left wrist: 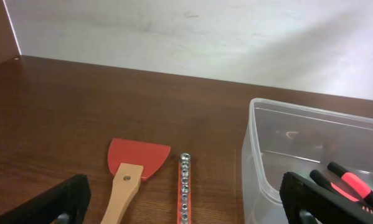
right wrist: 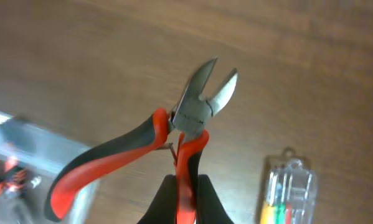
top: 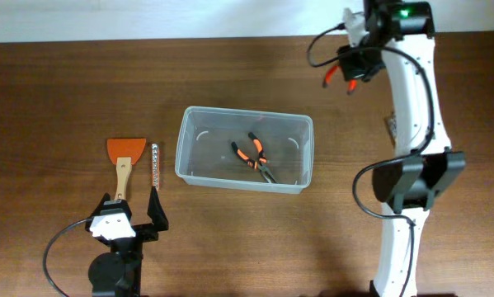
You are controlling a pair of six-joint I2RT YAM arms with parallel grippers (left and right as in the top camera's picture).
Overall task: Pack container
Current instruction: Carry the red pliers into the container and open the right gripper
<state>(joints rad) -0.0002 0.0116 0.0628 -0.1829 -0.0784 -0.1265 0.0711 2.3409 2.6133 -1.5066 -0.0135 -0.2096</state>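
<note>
A clear plastic container [top: 189, 136] sits mid-table with orange-handled pliers [top: 253, 157] inside. My right gripper [right wrist: 185, 196] is shut on one handle of red-and-black cutting pliers [right wrist: 192, 115] and holds them in the air beyond the container's far right corner [top: 350, 70]. My left gripper [left wrist: 186, 202] is open and empty, raised near the table's front, with a socket rail [left wrist: 184, 186] between its fingers and an orange scraper [left wrist: 133, 165] with a wooden handle just left of it.
A clear pack of small screwdrivers [right wrist: 286, 190] lies on the table right of the container [top: 390, 125], partly under the right arm. The container's wall [left wrist: 261, 162] stands close to my left gripper's right finger.
</note>
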